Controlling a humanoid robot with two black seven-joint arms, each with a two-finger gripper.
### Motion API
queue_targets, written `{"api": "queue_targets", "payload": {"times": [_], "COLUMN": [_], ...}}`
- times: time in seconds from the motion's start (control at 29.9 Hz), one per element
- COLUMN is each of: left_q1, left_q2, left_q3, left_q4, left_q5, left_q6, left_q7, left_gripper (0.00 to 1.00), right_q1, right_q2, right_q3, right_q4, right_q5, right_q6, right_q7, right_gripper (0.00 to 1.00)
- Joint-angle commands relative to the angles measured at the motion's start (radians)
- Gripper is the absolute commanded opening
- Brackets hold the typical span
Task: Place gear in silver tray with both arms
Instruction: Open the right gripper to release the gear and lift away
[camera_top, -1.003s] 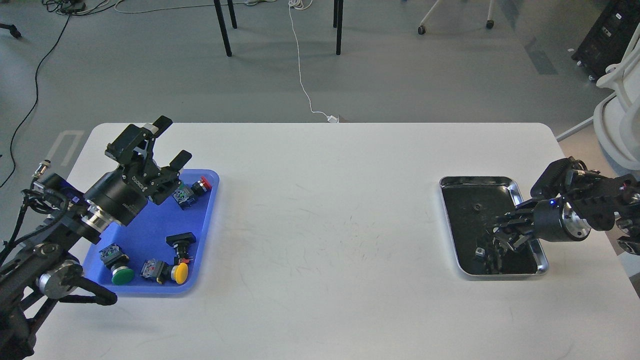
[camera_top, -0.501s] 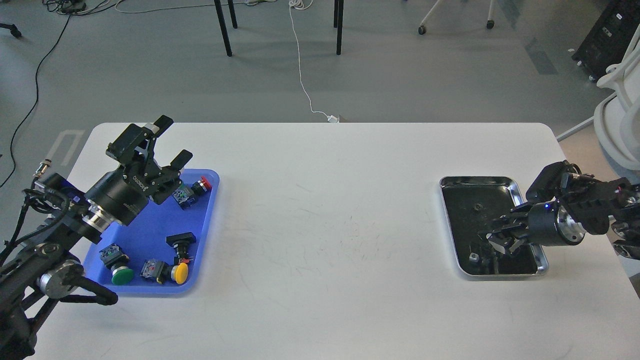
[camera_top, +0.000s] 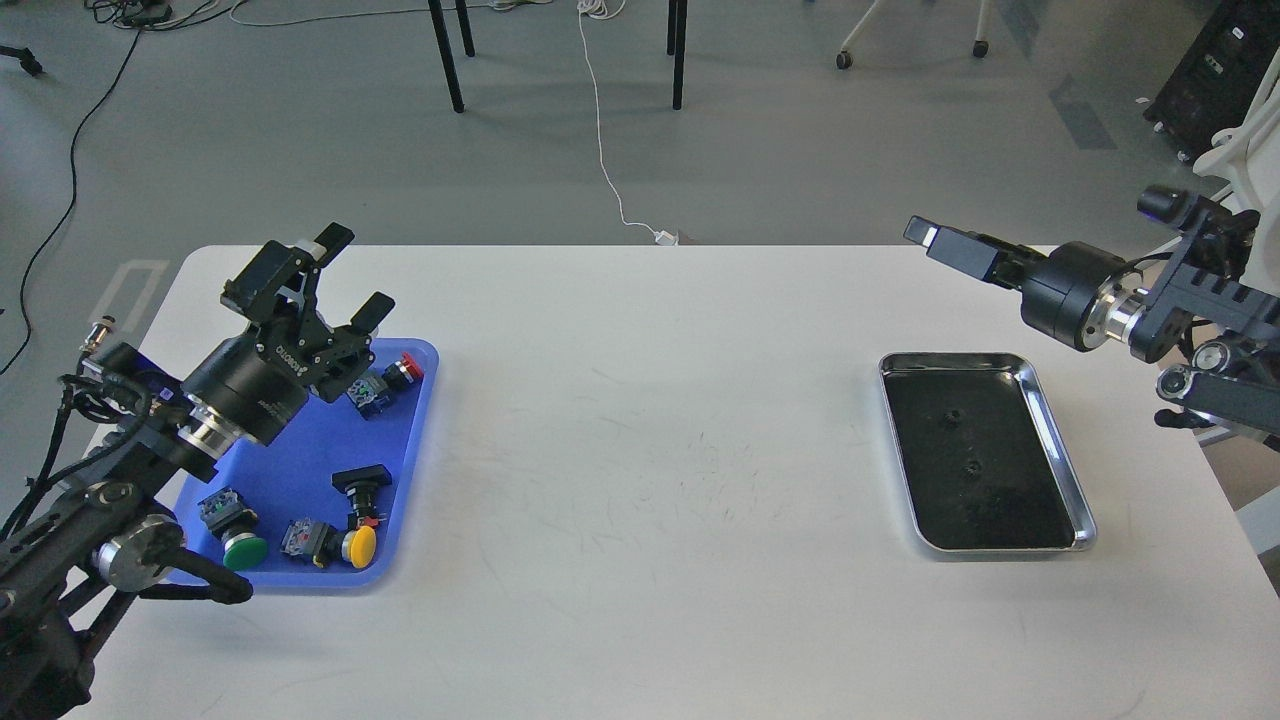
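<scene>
The silver tray (camera_top: 1061, 443) lies on the right of the white table. Small dark gears lie on its dark floor, one near the far end (camera_top: 951, 415) and one near the middle (camera_top: 970, 467); they are hard to make out. My right gripper (camera_top: 928, 238) is raised well above and behind the tray, pointing left. It is seen side-on, so its fingers cannot be told apart, and nothing shows in it. My left gripper (camera_top: 356, 273) hovers open and empty over the far edge of the blue tray (camera_top: 300, 470).
The blue tray holds several push-button switches, among them a green one (camera_top: 243, 549), a yellow one (camera_top: 360, 545) and a red one (camera_top: 405, 368). A white chair (camera_top: 1235, 150) stands past the table's right edge.
My right gripper has lifted out of the silver tray and swung up and back to beyond its far end. My left arm has shifted slightly to the right.
</scene>
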Motion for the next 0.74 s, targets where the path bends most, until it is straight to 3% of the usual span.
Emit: {"api": "queue_targets", "payload": {"times": [0.0,0.13,0.23,0.3,0.4,0.53,0.7], "left_q1": [-0.01,-0.032,-0.03,-0.023,-0.019,-0.019,-0.022], "left_q2": [-0.046,-0.103,-0.157,-0.197,-0.243,-0.266,-0.286], "left_q3": [-0.005,-0.006,-0.032,-0.051,-0.064,-0.072,-0.101], "left_q4": [0.0,0.011,0.017,0.017,0.017,0.017,0.014], "left_q5": [-0.002,-0.009,-0.048,-0.062,-0.067,-0.068,-0.068], "left_q6": [0.004,0.035,0.038,0.059,0.143,0.168,0.173], "left_q7": [0.0,0.0,0.0,0.027,0.062,0.136,0.144], "left_gripper": [0.98,0.98,0.98,0.98,0.98,0.98,0.98], "right_q1": [-0.095,-0.194,-0.26,-0.296,-0.326,-0.374,-0.42], "right_q2": [0.042,0.09,0.093,0.114,0.137,0.14,0.13], "right_q3": [0.138,0.276,0.377,0.431,0.485,0.551,0.656], "right_q4": [0.017,0.04,0.052,0.055,0.063,0.086,0.141], "right_q5": [0.31,0.535,0.595,0.595,0.59,0.586,0.581], "right_q6": [0.0,0.041,0.171,0.228,0.224,0.227,0.224], "right_q7": [0.0,0.0,0.0,0.0,0.0,0.0,0.0], "right_gripper": [0.97,0.99,0.99,0.99,0.99,0.99,0.99]}}
